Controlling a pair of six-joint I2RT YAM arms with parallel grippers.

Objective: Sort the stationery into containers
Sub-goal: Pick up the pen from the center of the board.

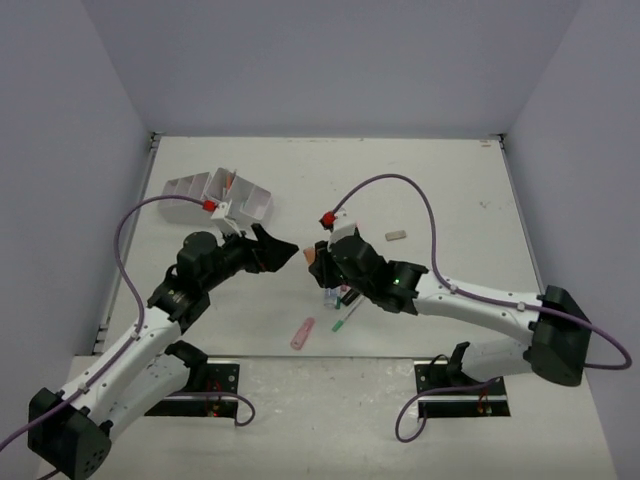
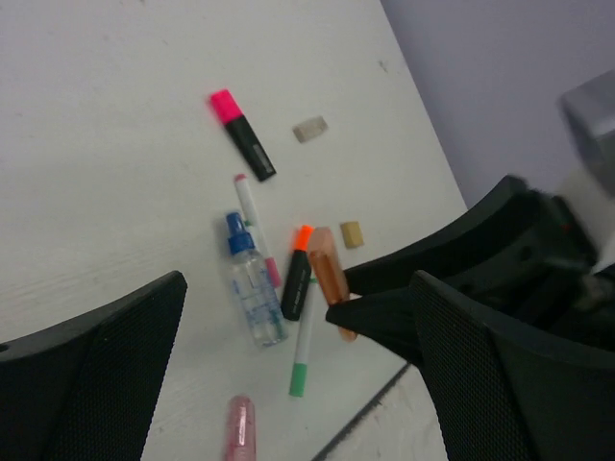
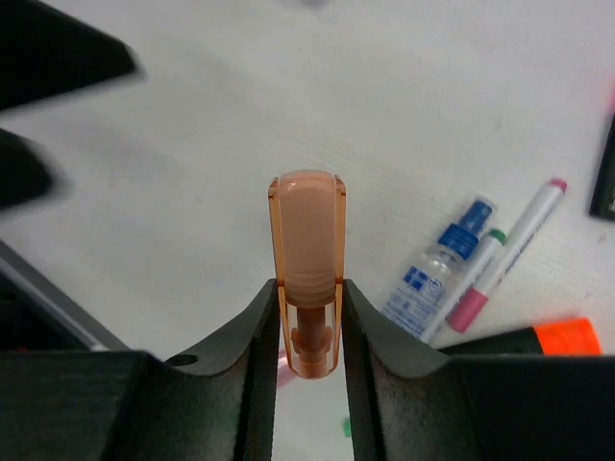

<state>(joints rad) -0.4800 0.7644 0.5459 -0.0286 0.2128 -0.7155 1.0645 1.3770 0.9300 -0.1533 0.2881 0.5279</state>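
The right end effector (image 3: pixel 307 293) is clamped on one orange translucent stick (image 3: pixel 307 226), and the left end effector (image 1: pixel 281 250) stands apart. On the bench (image 2: pixel 115 144) lie one bottle (image 2: pixel 254 293), two black highlighters (image 2: pixel 247 139) and two erasers (image 2: pixel 309 129).

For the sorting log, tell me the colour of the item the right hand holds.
Translucent orange; the item shows best in the right wrist view.
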